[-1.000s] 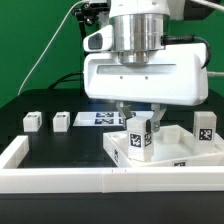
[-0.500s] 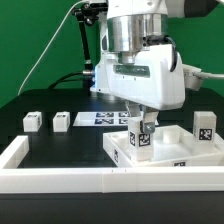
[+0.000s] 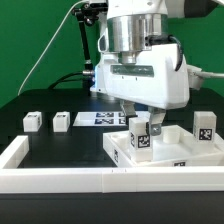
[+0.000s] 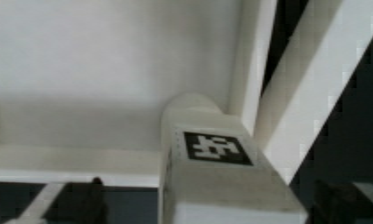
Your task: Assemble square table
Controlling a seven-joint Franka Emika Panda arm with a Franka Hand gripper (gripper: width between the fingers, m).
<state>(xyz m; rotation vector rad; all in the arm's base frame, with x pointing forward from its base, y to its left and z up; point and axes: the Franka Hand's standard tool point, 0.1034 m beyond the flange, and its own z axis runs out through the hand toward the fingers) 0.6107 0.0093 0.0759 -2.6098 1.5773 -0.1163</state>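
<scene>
End effector (image 3: 141,124) wide astride upright leg (image 3: 140,141) in white tray; spare legs (image 3: 33,120), marker board (image 3: 100,118) well apart.

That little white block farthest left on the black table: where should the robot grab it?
Probably grip the leftmost leg by its two flat opposite sides, coming straight down from above. It sits low on the table, with free space around it and a gap to the next leg.

this is looking like a robotics lab: a green backdrop (image 3: 30,40) is hanging behind a black table (image 3: 60,140), the marker board (image 3: 95,118) lying toward twelve o'clock.
</scene>
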